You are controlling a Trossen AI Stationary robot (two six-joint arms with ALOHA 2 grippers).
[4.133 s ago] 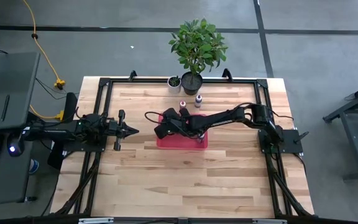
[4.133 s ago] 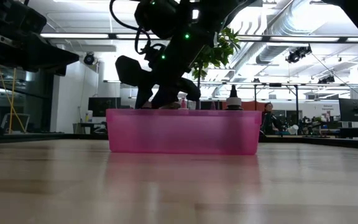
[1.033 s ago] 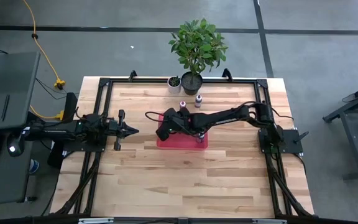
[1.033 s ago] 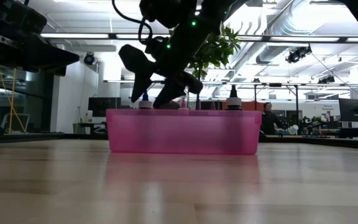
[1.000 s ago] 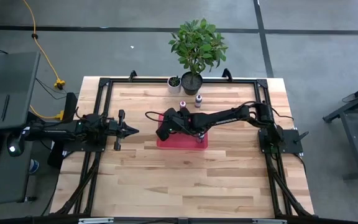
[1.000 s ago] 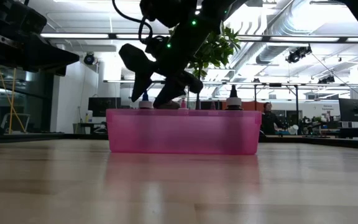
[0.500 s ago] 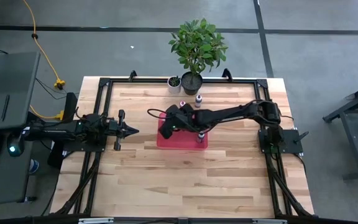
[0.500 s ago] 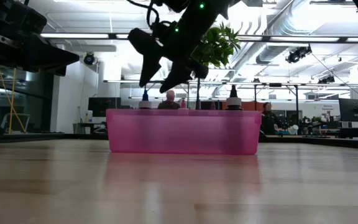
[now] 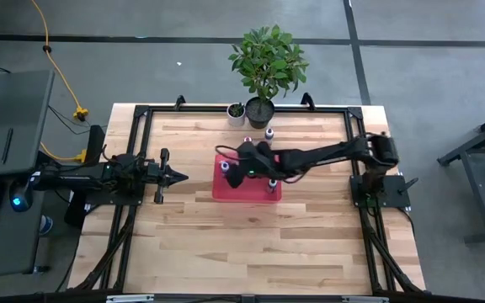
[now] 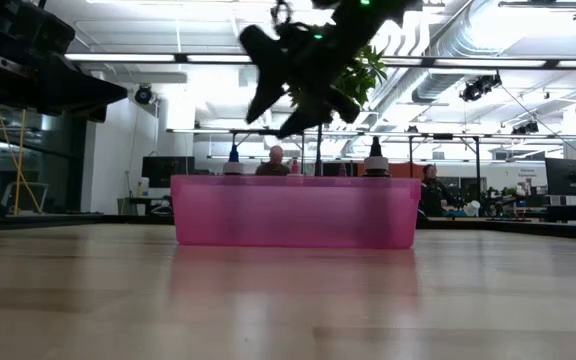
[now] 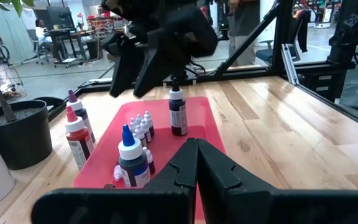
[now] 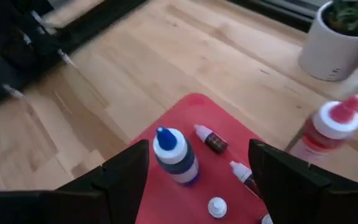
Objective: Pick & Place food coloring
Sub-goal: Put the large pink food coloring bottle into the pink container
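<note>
Directly beneath the right hand [image 10: 273,118], which hangs released and empty with fingers spread, sits the red tray [image 9: 226,193] on the desk [image 9: 251,244]. Below the hand, 2 taller food coloring bottles stand upright, long axes vertical, caps up: 1 blue-capped [image 12: 174,155] and 1 dark [image 11: 178,112]. Between them huddles a cluster of tiny white-capped bottles [image 11: 143,127], count unclear. Beyond the hand, off the tray, 2 more bottles stand upright: 1 red [image 11: 76,140], 1 purple [image 11: 78,115]. Well to the side, the left hand [image 9: 172,175] waits clenched.
</note>
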